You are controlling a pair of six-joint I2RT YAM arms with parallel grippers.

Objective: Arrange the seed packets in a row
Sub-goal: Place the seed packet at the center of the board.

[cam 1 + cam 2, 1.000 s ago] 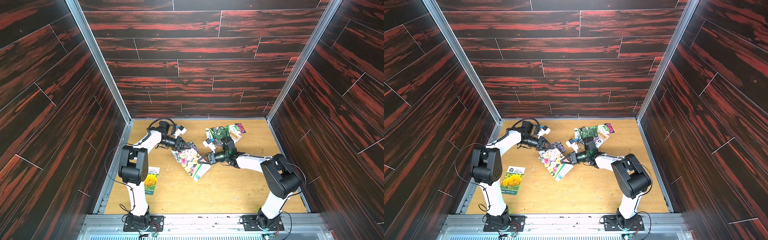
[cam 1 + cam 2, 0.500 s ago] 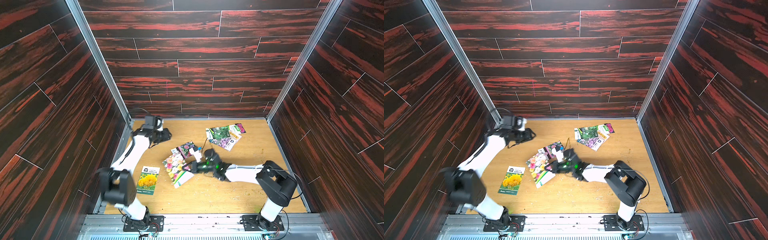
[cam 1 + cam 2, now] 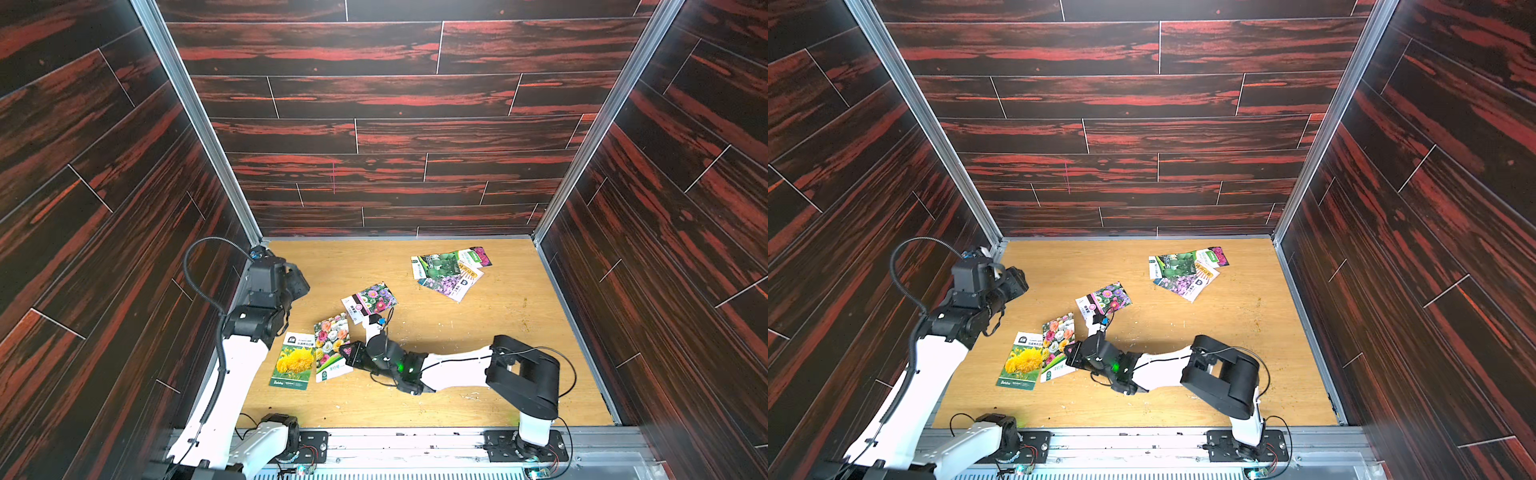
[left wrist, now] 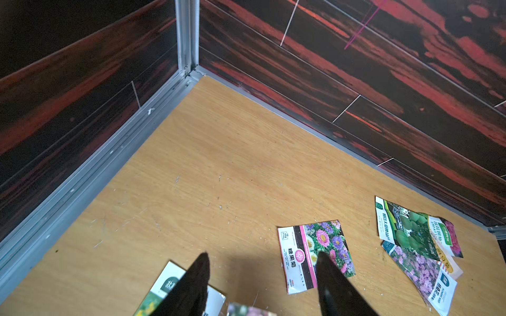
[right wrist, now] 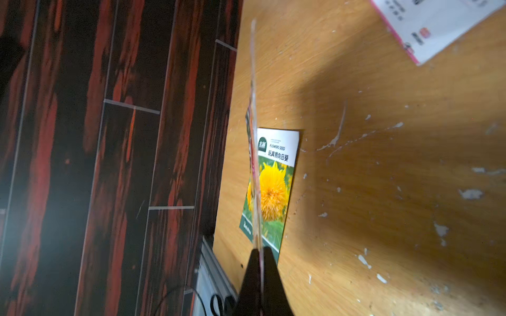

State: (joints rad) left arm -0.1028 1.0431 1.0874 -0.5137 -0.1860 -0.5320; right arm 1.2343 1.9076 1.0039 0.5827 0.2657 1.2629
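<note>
Right gripper (image 3: 347, 353), clamping the glossy mixed-flower paper packet (image 3: 330, 345), has reached the flat yellow-flower packet (image 3: 294, 359) lower left, extending the row; left gripper (image 4: 262, 255) gapes empty.

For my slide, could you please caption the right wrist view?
Right gripper shut on a seed packet seen edge-on, yellow-flower packet flat on the table beyond.

Laboratory robot cell. Wood-print wall panels (image 3: 374, 95) in aluminium framing (image 3: 198, 120) enclose a plywood floor (image 3: 498, 332). A left arm (image 3: 232, 374) and right arm (image 3: 453, 365) are bolted at its front.
</note>
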